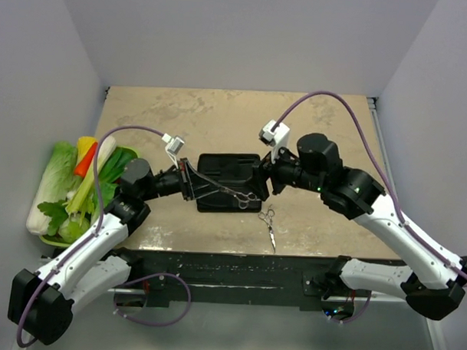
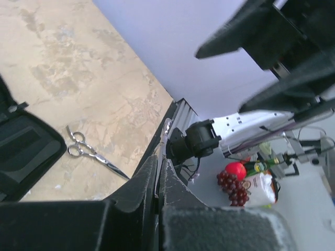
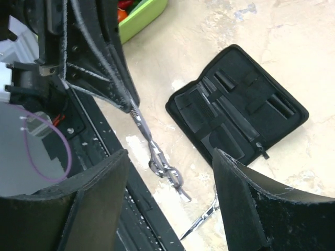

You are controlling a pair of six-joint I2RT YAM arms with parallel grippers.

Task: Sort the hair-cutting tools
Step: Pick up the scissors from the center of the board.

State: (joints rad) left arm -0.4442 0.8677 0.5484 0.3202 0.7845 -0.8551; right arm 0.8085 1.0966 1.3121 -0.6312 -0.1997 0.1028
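Observation:
My left gripper (image 1: 193, 181) (image 2: 159, 159) is shut on the blade end of one pair of silver scissors (image 1: 237, 194) (image 3: 157, 151). It holds them in the air, ring handles pointing toward the right arm. My right gripper (image 1: 266, 176) (image 3: 170, 154) stands open just beyond those handles, its fingers wide on either side and touching nothing. A second pair of scissors (image 1: 268, 224) (image 2: 89, 152) (image 3: 201, 222) lies flat on the table in front of the open black case (image 1: 227, 179) (image 3: 238, 107). I cannot tell what, if anything, sits in the case's pockets.
A green tray of vegetables (image 1: 64, 192) stands at the left edge of the table. A black rail (image 1: 238, 271) runs along the near edge by the arm bases. Walls close in the table on three sides.

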